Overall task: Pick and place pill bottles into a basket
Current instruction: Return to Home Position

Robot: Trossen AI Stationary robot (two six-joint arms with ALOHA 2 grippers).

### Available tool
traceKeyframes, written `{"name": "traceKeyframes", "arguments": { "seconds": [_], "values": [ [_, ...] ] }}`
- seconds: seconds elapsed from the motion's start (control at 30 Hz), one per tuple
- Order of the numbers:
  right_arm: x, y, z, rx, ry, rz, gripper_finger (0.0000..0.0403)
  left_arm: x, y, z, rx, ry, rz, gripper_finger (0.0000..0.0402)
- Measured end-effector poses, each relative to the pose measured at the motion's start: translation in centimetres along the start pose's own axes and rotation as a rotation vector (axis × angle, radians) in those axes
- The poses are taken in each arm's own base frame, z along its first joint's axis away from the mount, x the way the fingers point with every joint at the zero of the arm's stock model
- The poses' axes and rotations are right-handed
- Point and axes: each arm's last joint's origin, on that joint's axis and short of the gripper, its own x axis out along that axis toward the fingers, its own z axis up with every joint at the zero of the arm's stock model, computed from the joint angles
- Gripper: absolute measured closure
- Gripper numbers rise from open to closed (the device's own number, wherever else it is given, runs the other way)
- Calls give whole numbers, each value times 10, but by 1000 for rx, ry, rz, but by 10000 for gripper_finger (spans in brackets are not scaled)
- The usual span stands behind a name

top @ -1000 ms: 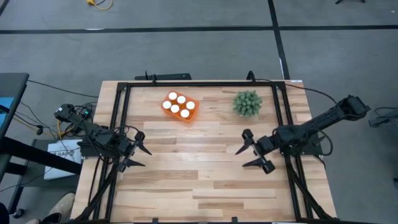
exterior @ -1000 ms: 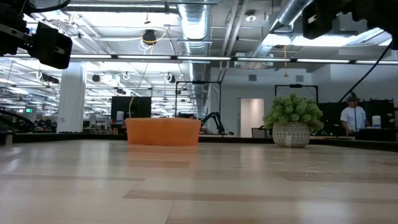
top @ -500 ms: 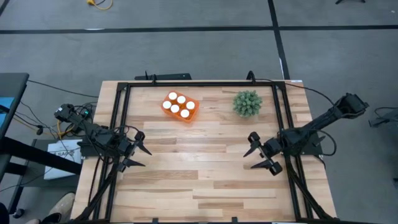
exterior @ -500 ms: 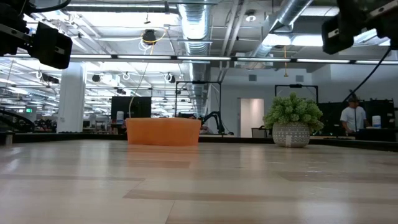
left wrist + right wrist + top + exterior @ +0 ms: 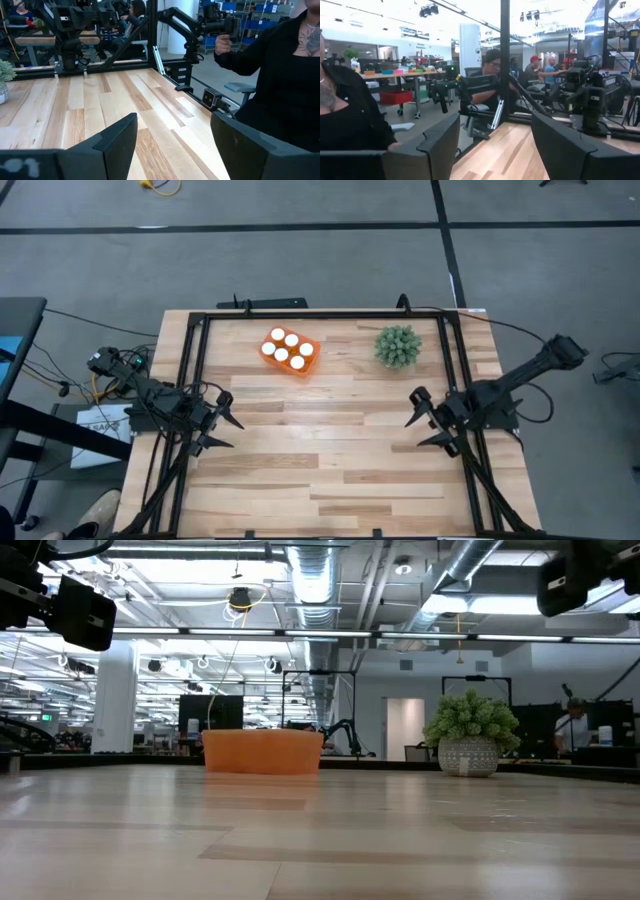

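At the left end effector [image 5: 230, 430]: spread open, gripping nothing, parked over the left part of the worktop [image 5: 320, 460] and pointing toward its middle. In the left wrist view, two dark fingers [image 5: 117, 142] well apart, only bare planks between them.

At the right end effector [image 5: 415, 432]: likewise open and empty, hanging over the right part of the worktop beside the black frame rail. Fingers [image 5: 440, 145] set wide in the right wrist view.

Well apart from both, toward the back edge and a little left of centre: the basket [image 5: 313, 363], bright orange, sitting at a slight slant. Inside it, all six pill bottles [image 5: 282, 355], upright with white caps up, packed in two rows of three. In the low view, just the basket's orange wall on show.

To the right of the basket and clear of it, near the back right corner: a green spiky plant [image 5: 398, 346] in a pale pot.

Beyond the worktop's edge in the left wrist view: a person [image 5: 285, 75] in a dark sleeve.
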Motion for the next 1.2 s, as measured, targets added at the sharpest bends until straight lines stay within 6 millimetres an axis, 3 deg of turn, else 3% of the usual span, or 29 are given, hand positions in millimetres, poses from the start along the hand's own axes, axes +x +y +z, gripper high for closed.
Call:
{"name": "traceKeyframes", "arguments": {
  "seconds": [0.57, 1.2],
  "values": [
    [-31, 0, -2, -17, 68, -100, 163, 0, 0, 0, 0, 0, 1, 159],
    [-33, -2, -13, -7, 182, -149, 163, 0, 0, 0, 0, 0, 1, 159]
  ]
}}
